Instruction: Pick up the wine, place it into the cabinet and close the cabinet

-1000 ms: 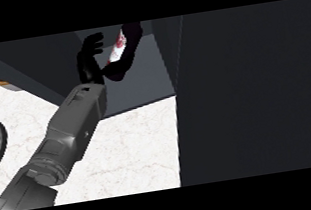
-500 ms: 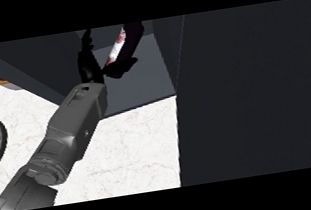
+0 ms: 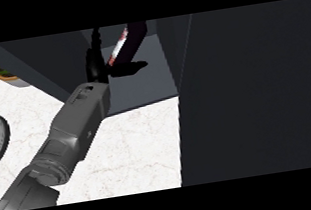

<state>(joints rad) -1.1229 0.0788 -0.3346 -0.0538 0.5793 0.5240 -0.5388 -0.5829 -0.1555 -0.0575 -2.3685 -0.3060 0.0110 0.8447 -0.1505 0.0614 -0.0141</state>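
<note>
Left hand [image 3: 98, 67] has opened beside the wine [image 3: 116, 52], which leans tilted inside the cabinet [image 3: 141, 86], above its floor. Since a second ago, the fingers have straightened and the thumb juts farther out. Judgement: release under way. The cabinet door [image 3: 260, 86] stands open.

- The single view looked from the robot's head, steeply down onto the counter [image 3: 129, 156].
- It faced forward into the open cabinet [image 3: 144, 86]; a dark panel [image 3: 261, 91] filled the right half (clearly the nearest thing to the lens).
- The left forearm [image 3: 79, 121] lay from the lower left corner up to the left hand [image 3: 99, 67], open beside the wine [image 3: 116, 53] close under the top edge.
</note>
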